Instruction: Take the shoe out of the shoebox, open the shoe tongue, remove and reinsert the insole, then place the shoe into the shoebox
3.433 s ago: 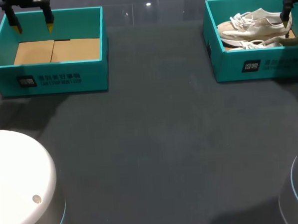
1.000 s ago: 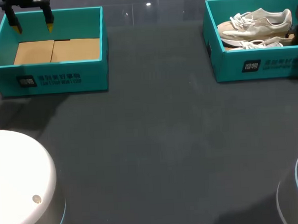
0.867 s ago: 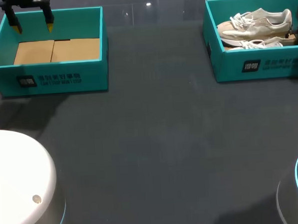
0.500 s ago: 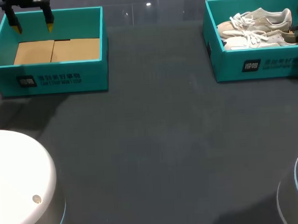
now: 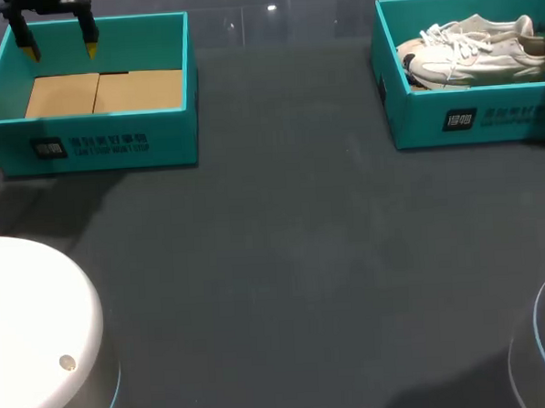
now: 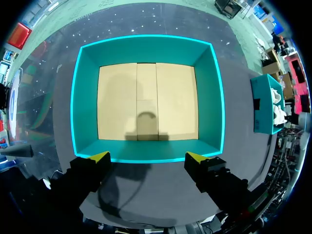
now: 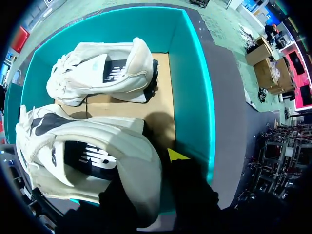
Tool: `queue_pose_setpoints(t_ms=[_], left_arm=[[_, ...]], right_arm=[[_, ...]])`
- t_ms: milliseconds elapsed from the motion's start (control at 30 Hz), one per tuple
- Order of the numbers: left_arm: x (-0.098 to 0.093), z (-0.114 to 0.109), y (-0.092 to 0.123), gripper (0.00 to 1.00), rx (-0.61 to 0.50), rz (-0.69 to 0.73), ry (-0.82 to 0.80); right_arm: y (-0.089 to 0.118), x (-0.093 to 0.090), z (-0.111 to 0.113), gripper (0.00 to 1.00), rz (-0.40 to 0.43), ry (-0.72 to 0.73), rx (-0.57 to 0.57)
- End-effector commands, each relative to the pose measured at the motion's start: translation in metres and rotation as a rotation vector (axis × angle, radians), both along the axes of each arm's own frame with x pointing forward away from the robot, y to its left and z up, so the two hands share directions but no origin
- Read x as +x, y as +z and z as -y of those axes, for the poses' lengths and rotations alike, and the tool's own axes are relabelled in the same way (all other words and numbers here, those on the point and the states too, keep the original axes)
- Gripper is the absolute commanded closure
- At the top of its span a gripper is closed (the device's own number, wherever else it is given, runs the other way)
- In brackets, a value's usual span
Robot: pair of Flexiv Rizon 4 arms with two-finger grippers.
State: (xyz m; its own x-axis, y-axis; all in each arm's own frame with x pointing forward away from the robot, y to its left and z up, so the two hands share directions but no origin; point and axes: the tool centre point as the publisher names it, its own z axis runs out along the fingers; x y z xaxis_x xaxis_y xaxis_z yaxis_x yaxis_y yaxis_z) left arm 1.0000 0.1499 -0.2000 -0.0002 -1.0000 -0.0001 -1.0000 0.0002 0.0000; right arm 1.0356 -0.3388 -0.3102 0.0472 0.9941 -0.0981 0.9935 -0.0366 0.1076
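While the near shoe was only partly raised inside the right shoebox, at the upper right of the head view, the step in hand appeared to be lifting it out. The right gripper was closed on the shoe's heel, with one yellow tip showing outside the heel and the other finger hidden by it. To do this well, the lift should probably go straight up until the sole cleared the teal wall, slowly enough that the toe did not swing into the far shoe or catch its laces, before carrying it to the open table. The left gripper hung with its fingers wide apart over the back wall of the left shoebox, at the upper left, holding nothing. Compared with the earliest frame, the near shoe had risen from lying low against the front wall and now overlapped the far shoe, while the right gripper had slipped towards the frame's right edge; the left gripper had not moved
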Motion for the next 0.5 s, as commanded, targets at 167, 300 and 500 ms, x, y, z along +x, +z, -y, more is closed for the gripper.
queue_pose_setpoints(t_ms=[167,300,500], left_arm=[[0.0,0.0,0.0,0.0,0.0,0.0,0.0],[0.0,0.0,0.0,0.0,0.0,0.0,0.0],[0.0,0.0,0.0,0.0,0.0,0.0,0.0]], right_arm=[[0.047,-0.001,0.0,1.0,0.026,-0.006,-0.005],[0.068,0.0,0.003,1.0,0.04,-0.012,-0.005],[0.102,0.0,0.007,1.0,0.047,-0.012,-0.016]])
